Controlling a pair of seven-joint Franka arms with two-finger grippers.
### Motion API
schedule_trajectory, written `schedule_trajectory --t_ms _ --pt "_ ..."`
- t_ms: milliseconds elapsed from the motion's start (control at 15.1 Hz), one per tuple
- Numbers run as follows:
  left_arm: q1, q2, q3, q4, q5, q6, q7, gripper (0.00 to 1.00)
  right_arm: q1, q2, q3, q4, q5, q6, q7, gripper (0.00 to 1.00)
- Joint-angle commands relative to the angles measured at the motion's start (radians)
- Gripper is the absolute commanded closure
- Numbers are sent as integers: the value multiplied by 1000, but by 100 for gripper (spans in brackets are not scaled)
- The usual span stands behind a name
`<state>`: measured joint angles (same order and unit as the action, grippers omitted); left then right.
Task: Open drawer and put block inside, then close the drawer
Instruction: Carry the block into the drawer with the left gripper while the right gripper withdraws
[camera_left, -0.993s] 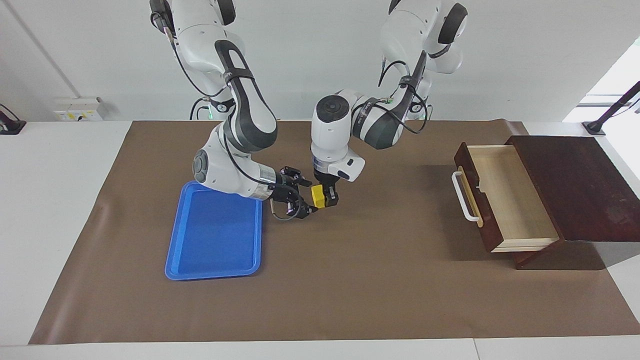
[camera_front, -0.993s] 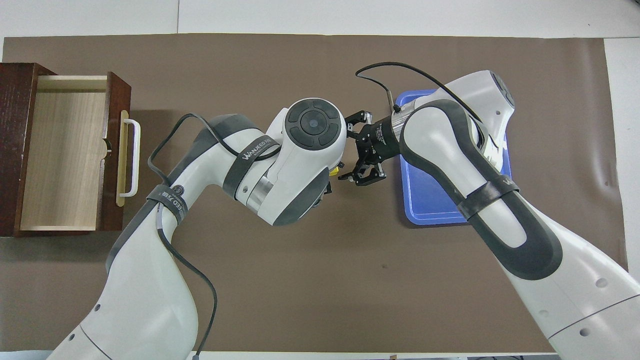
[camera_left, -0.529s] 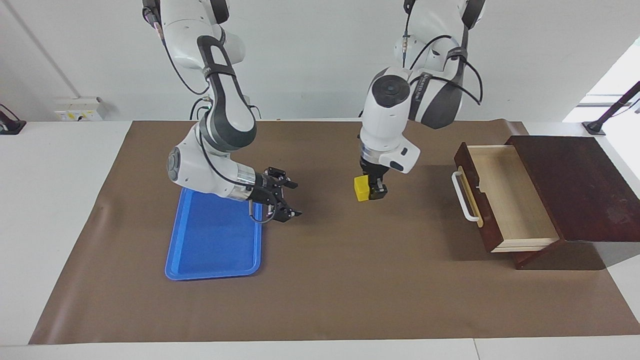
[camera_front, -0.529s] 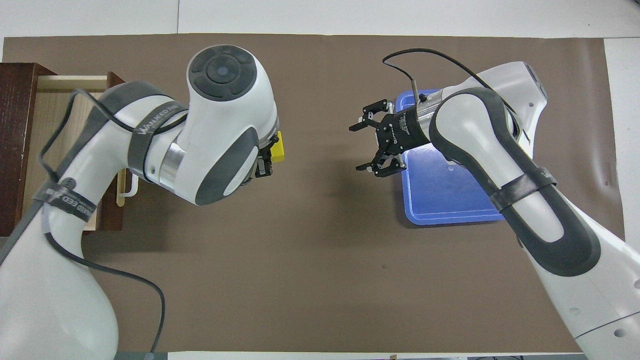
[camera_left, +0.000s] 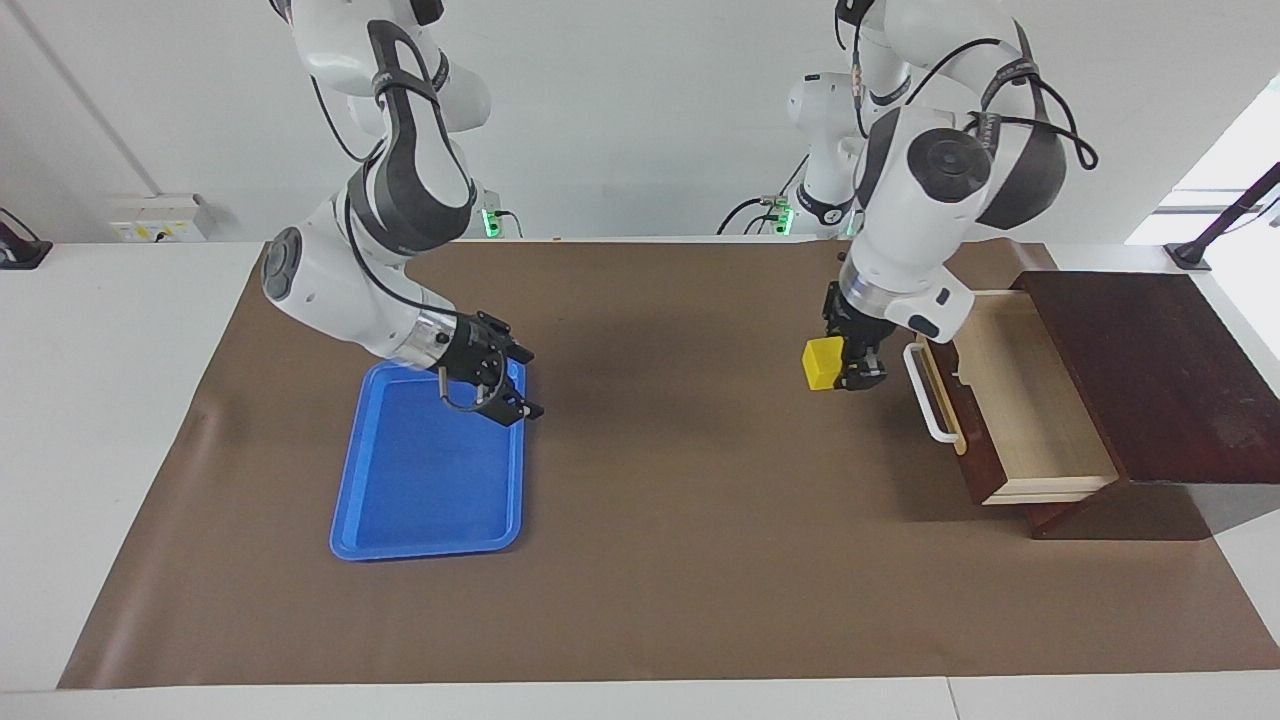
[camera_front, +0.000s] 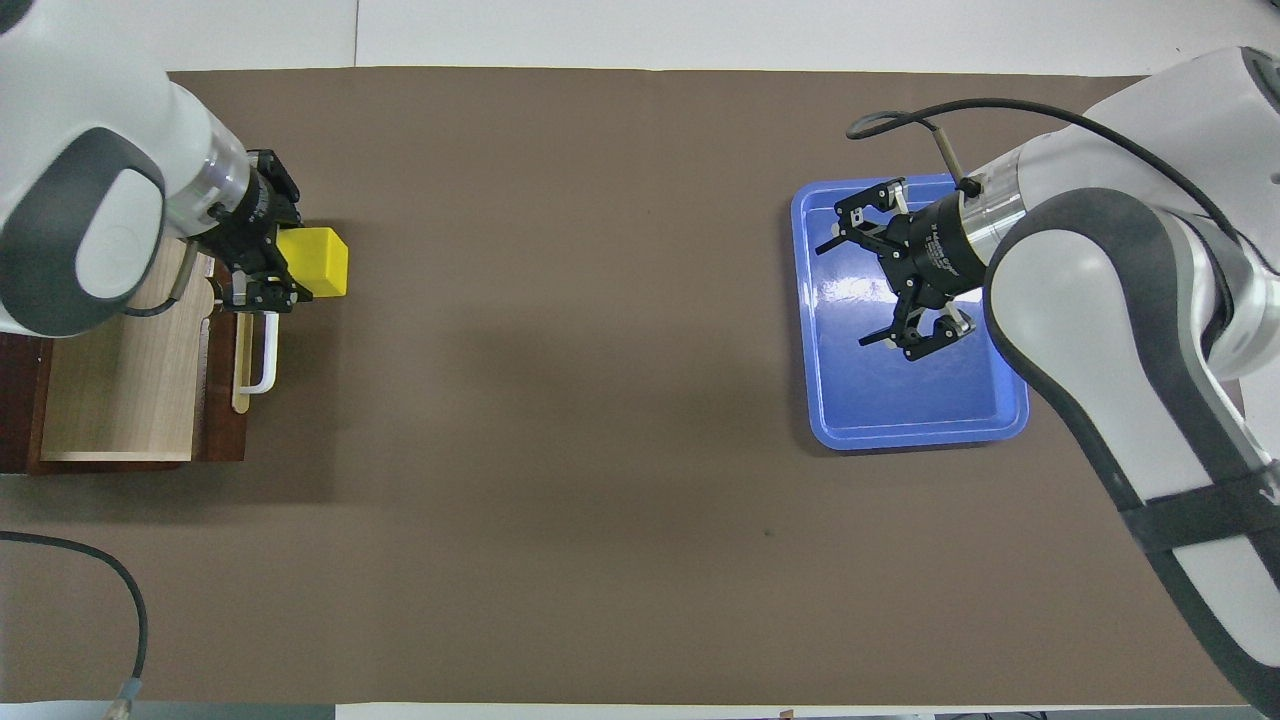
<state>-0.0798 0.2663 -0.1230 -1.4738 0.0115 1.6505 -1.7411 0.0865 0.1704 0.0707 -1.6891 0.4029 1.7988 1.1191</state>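
The dark wooden drawer (camera_left: 1010, 400) (camera_front: 120, 390) stands pulled open at the left arm's end of the table, its pale interior bare and its white bar handle (camera_left: 925, 395) (camera_front: 262, 350) facing the middle of the table. My left gripper (camera_left: 850, 375) (camera_front: 285, 275) is shut on the yellow block (camera_left: 823, 363) (camera_front: 314, 262) and holds it in the air just in front of the drawer's handle. My right gripper (camera_left: 520, 385) (camera_front: 850, 290) is open and empty, raised over the blue tray.
A flat blue tray (camera_left: 425, 480) (camera_front: 900, 410) lies at the right arm's end of the brown mat (camera_left: 650, 560). The drawer's dark wooden box (camera_left: 1150, 370) stands at the mat's edge.
My left gripper has carried the yellow block from the middle of the table toward the drawer. My right gripper, open, has drawn back from the middle to over the blue tray.
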Motion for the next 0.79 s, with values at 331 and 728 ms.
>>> schedule_trajectory --t_ms 331,728 --pt "225 -25 -4 -32 -50 12 247 100 -122 -159 8 -9 -318 -157 -614 0" --pt "256 -179 -1 -388 -31 253 302 100 -166 -241 8 -15 -363 -263 -936 0"
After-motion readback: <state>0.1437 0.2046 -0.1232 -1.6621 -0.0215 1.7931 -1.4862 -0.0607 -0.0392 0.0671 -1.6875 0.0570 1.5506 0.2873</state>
